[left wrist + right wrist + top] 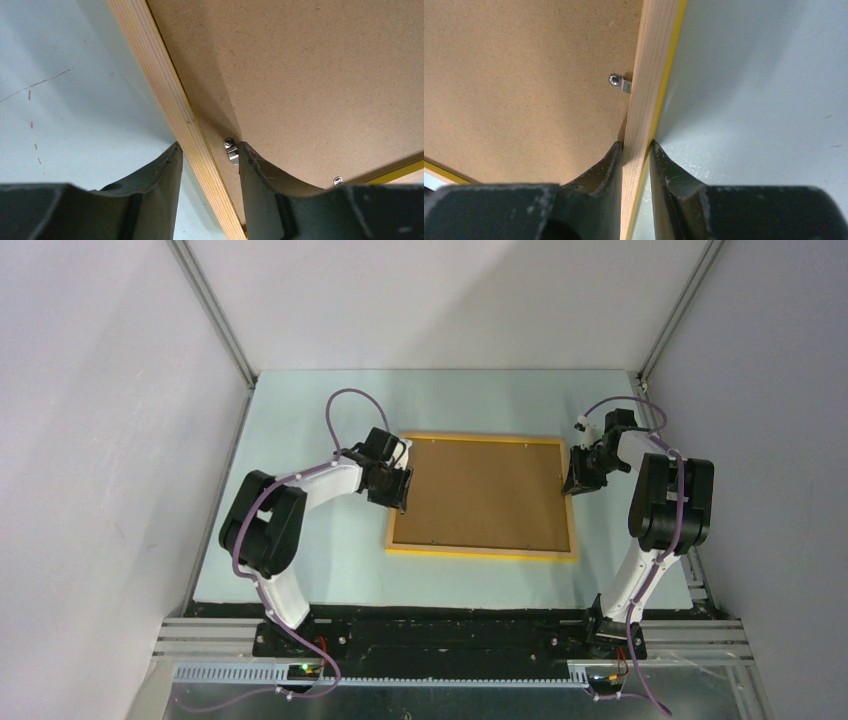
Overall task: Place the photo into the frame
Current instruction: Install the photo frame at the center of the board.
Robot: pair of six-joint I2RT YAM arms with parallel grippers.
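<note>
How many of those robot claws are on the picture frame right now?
2. The left gripper straddles the left edge of the frame, and the right gripper clamps its right edge.

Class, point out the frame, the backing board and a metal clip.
frame (480,553): top view, near wooden edge.
backing board (485,495): top view, its middle.
metal clip (620,83): right wrist view, its middle.

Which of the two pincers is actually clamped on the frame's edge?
The right pincer: its fingers press both sides of the frame rail. The left pincer only straddles that rail, its fingers spread wider than it.
</note>
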